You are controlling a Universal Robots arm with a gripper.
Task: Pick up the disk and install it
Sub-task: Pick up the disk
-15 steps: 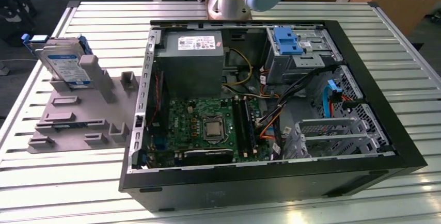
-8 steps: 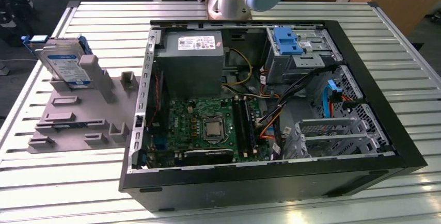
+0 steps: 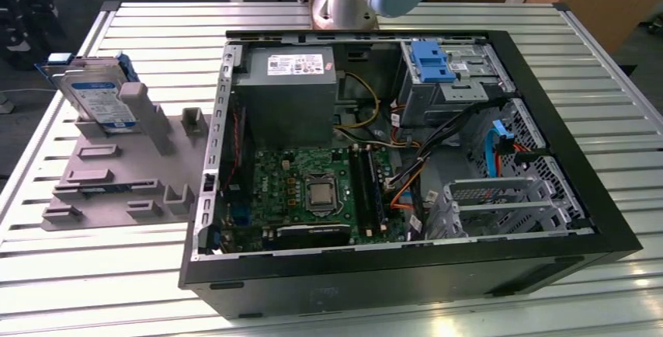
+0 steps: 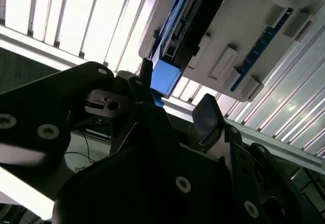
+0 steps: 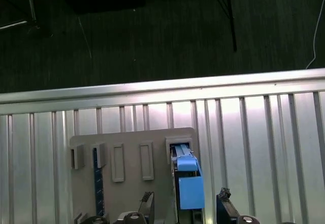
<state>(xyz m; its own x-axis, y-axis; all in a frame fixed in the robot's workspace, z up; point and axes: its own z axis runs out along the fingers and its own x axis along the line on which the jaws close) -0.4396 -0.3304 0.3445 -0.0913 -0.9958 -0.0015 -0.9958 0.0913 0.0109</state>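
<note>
Disk [image 3: 98, 96]: stands on edge in a slot of the grey fixture [image 3: 114, 174], blue frame uppermost. Gripper [image 5: 185, 206]: above the fixture, jaws apart and empty, disk's thin edge lined up between them, a flat face toward each jaw

Even light from above keeps the exterior view bright, with white glare along the slatted table [image 3: 124, 275] and shade inside the computer case [image 3: 414, 283], while the second wrist view's slats burn out white behind the backlit, near-black gripper [image 4: 177, 92], and the first wrist view's floor [image 5: 152, 31] lies dim.
</note>
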